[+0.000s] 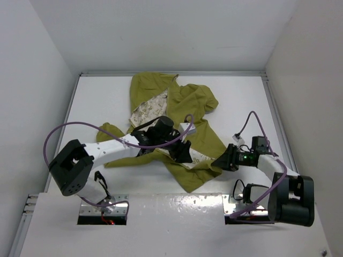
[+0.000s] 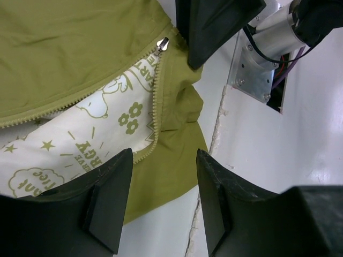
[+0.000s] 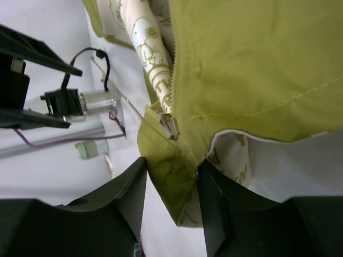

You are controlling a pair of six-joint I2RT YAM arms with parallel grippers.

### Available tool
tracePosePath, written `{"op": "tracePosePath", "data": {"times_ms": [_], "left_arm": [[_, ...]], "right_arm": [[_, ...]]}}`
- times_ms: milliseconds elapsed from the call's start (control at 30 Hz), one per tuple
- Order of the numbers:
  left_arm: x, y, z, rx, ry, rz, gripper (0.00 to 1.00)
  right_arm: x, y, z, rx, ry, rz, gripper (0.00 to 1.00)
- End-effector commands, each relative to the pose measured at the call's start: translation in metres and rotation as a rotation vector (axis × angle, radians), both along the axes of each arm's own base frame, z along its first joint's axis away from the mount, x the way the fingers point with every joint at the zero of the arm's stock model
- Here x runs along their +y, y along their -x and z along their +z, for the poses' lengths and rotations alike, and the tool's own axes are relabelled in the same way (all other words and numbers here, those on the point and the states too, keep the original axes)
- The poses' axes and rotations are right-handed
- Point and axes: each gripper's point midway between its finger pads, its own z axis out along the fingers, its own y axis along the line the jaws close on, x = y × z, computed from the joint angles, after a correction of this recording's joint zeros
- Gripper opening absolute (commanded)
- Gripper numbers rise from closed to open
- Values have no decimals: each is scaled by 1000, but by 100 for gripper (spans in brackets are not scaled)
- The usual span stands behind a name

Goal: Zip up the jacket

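The olive-green jacket point(image 1: 195, 99) lies rumpled mid-table, its front partly open and the printed cream lining point(image 2: 80, 139) showing. The zipper slider point(image 2: 164, 44) sits low on the zipper, close to the bottom hem, and also shows in the right wrist view as the slider point(image 3: 171, 127). My left gripper point(image 1: 184, 152) hovers open over the lower front; its fingers point(image 2: 110, 198) straddle a hem corner and bare table, gripping nothing. My right gripper point(image 1: 220, 162) is at the jacket's bottom corner. Its jaws stand apart, with the folded hem corner point(image 3: 177, 176) lying loose between them, just below the slider.
White walls close in the table point(image 1: 241, 107) on the left, back and right. A purple cable point(image 1: 64, 131) loops over the left arm. The right arm's metal mount plate point(image 2: 252, 69) is just past the jacket's hem. A seam point(image 2: 214, 144) runs along the table's near edge.
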Motion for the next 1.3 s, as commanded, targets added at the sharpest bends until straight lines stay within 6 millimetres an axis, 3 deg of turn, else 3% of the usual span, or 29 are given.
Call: {"op": "tracePosePath", "data": {"times_ms": [0, 200, 300, 400, 567, 733, 933, 1033, 1067, 1167, 1267], "left_arm": [[-5, -6, 15, -53, 29, -4, 56], [0, -3, 7, -31, 9, 9, 56], [6, -14, 9, 11, 46, 53, 56], [8, -16, 10, 34, 65, 64, 56], [6, -17, 8, 42, 67, 68, 56], [6, -17, 8, 42, 67, 68, 56], [6, -17, 12, 35, 73, 68, 56], [6, -17, 12, 35, 73, 68, 56], [6, -17, 12, 35, 73, 68, 56], [6, -17, 12, 43, 74, 72, 56], [-3, -18, 26, 11, 109, 56, 62]], "right_arm": [[-2, -22, 5, -45, -36, -68, 42], [-6, -34, 14, -114, -63, -90, 29], [-6, -36, 20, -157, -67, -80, 27], [-4, -35, 28, -168, -97, -66, 54], [-2, -37, 35, -139, -145, -79, 60], [-7, -47, 33, -103, -158, -148, 46], [-11, -57, 35, -109, -159, -187, 37], [-13, -60, 36, -147, -144, -194, 22], [-13, -60, 37, -165, -137, -189, 14], [-10, -54, 42, -242, -124, -134, 2], [-7, -44, 45, -293, -123, -83, 0]]}}
